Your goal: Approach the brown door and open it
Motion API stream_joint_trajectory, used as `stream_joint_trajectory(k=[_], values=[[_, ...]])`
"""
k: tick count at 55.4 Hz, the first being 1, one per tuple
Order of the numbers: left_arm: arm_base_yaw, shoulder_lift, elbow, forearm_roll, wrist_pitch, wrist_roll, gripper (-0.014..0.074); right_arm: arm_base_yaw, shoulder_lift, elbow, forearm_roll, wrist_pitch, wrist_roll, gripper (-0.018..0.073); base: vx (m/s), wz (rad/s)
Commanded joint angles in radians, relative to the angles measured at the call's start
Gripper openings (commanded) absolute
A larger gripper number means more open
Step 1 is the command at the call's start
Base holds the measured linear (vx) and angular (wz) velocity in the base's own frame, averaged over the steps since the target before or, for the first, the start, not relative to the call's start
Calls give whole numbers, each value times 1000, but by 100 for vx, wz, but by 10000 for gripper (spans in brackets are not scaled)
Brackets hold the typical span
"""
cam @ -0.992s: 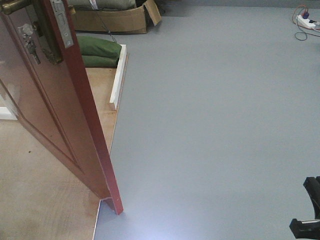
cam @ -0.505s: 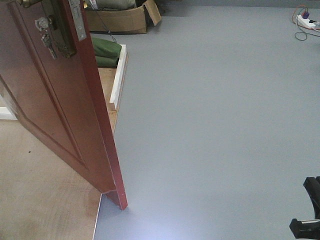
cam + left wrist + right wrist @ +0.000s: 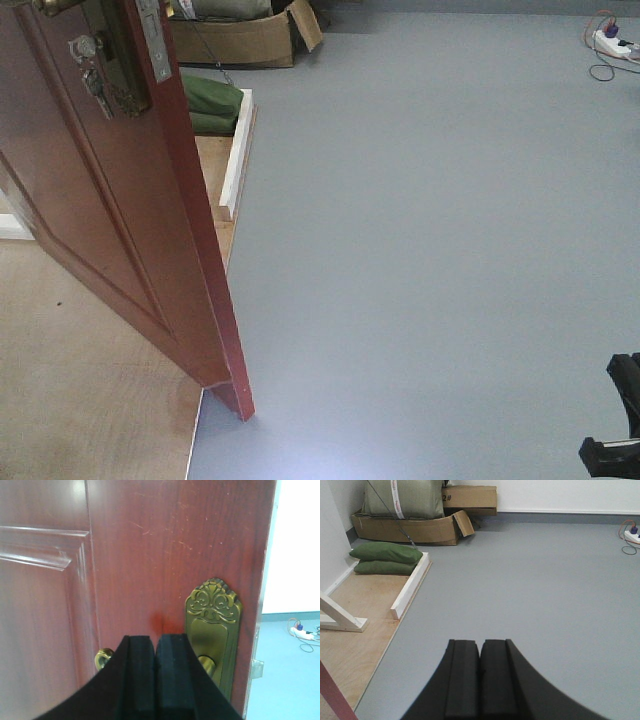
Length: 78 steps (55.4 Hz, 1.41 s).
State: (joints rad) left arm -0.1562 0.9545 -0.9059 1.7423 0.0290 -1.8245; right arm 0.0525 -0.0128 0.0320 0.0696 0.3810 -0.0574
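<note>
The brown door point(image 3: 110, 200) stands ajar at the left of the front view, its thin edge toward me. Its silver latch plate point(image 3: 153, 40), small keys point(image 3: 92, 82) and brass lever handle point(image 3: 55, 6) show at the top. In the left wrist view the door point(image 3: 150, 545) fills most of the frame. My left gripper point(image 3: 157, 640) is shut and empty, right in front of the lever. The pads hide most of the lever, leaving its curled tip point(image 3: 103, 658) and the ornate backplate point(image 3: 212, 625) showing. My right gripper point(image 3: 480, 643) is shut and empty over grey floor.
Grey floor point(image 3: 430, 250) spreads right of the door and wooden flooring point(image 3: 80, 400) lies behind it. A white wooden beam point(image 3: 236, 155), green bags point(image 3: 205, 100) and a cardboard box point(image 3: 235, 40) sit at the back left. A power strip point(image 3: 615, 42) lies far right.
In the front view the door's edge and handle shifted a little to the right in the first half second. Since then nothing has visibly moved.
</note>
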Motion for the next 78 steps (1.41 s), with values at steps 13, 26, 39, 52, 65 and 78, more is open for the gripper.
stream_joint_trajectory(k=[13, 26, 39, 52, 65, 78], values=[[-2, -12, -38, 59, 12, -2, -6, 1, -6, 3, -3, -77, -8, 0, 0, 0], [-2, -12, -38, 59, 12, -2, -6, 1, -6, 3, -3, -77, -8, 0, 0, 0], [-2, -12, -38, 59, 12, -2, -6, 1, -6, 3, -3, -82, -8, 0, 0, 0], [-2, -12, -38, 59, 12, -2, -6, 1, -6, 3, -3, -82, -8, 0, 0, 0], [-2, -12, -38, 59, 12, -2, -6, 1, -6, 3, -3, -82, -8, 0, 2, -2], [-2, -12, -38, 59, 12, -1, -6, 1, -6, 3, -3, -81, -8, 0, 7, 0]])
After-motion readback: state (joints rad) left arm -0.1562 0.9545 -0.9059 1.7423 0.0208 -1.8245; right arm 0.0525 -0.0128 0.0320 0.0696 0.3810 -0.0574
